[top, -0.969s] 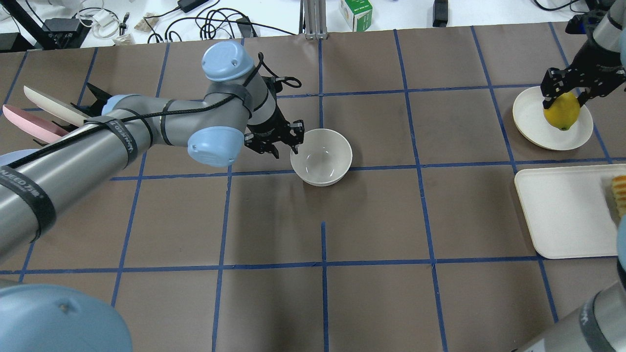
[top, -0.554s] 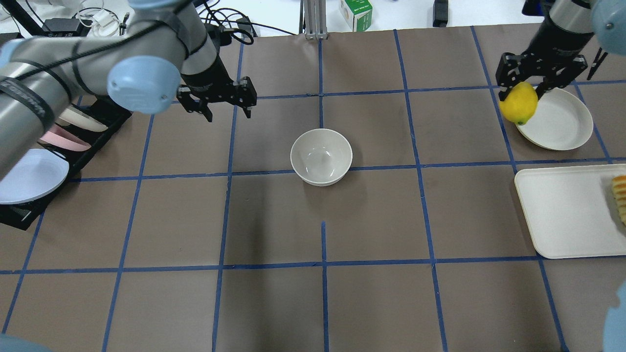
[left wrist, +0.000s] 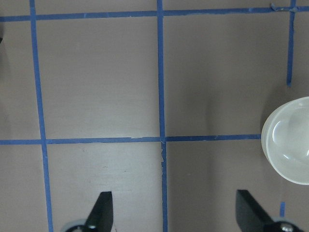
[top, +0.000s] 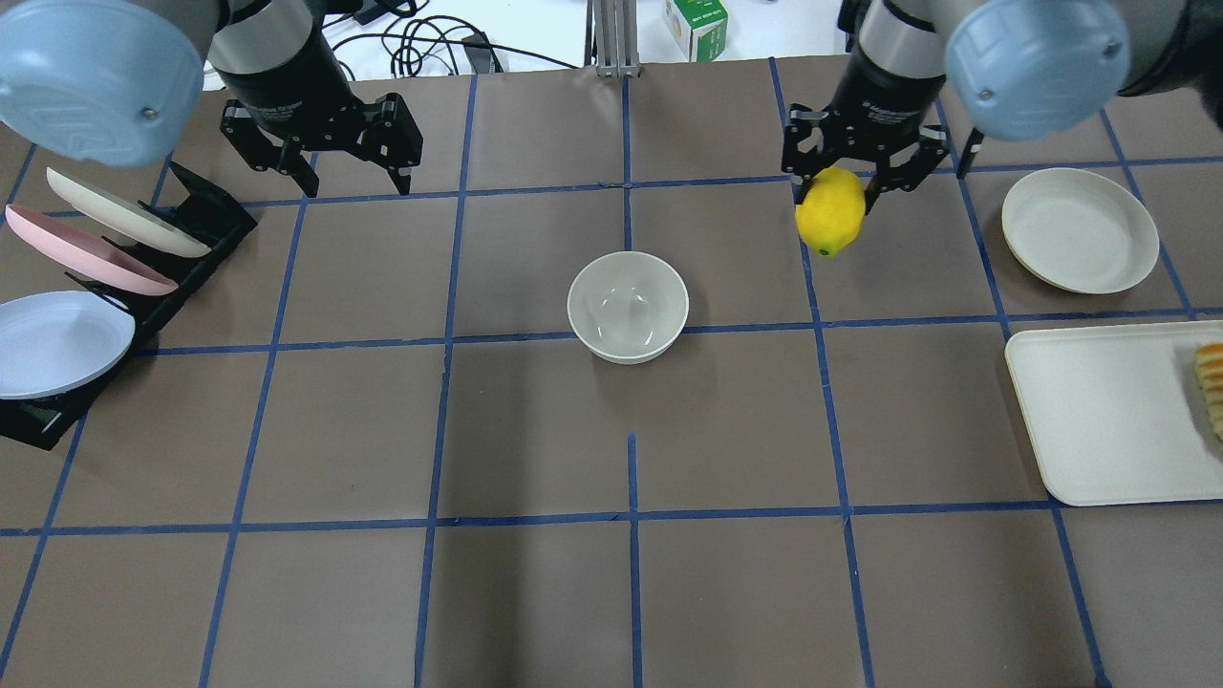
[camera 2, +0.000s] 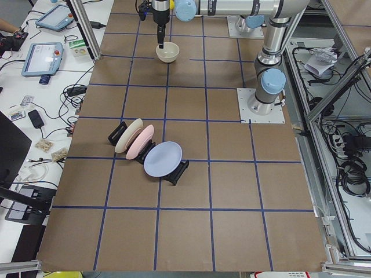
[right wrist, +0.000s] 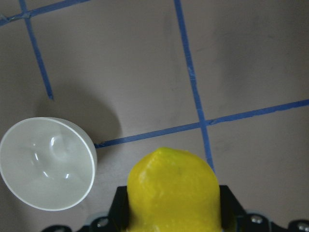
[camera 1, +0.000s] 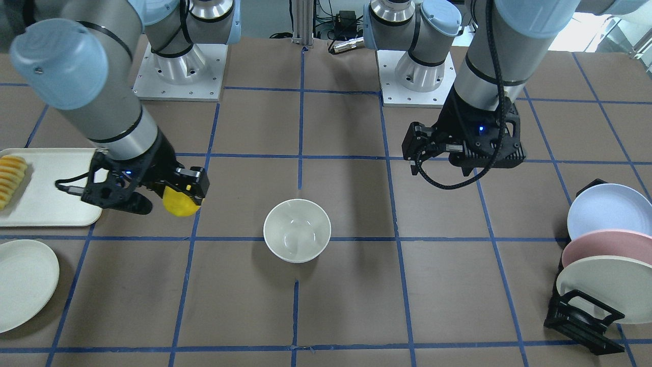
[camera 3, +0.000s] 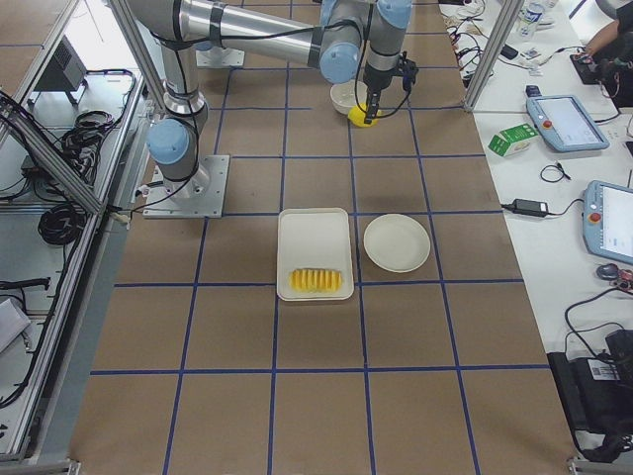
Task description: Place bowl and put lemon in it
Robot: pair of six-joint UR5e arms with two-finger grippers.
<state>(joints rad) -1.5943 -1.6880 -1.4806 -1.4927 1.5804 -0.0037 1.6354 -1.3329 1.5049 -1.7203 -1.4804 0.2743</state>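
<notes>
The off-white bowl (top: 628, 306) stands upright and empty at the table's middle; it also shows in the front view (camera 1: 297, 230), the left wrist view (left wrist: 289, 140) and the right wrist view (right wrist: 46, 163). My right gripper (top: 833, 196) is shut on the yellow lemon (top: 829, 211) and holds it above the table, to the right of the bowl and a little farther back; the lemon also shows in the front view (camera 1: 179, 204) and the right wrist view (right wrist: 174, 188). My left gripper (top: 355, 180) is open and empty, raised at the far left, well away from the bowl.
A cream round plate (top: 1080, 229) lies empty at the right. A cream rectangular tray (top: 1108, 411) with a row of yellow-orange slices (top: 1211, 382) lies nearer. A black rack (top: 201, 205) with several plates stands at the left edge.
My right gripper has lifted the lemon off the round plate and carried it left toward the bowl. My left gripper has let go of the bowl and drawn back to the far left.
</notes>
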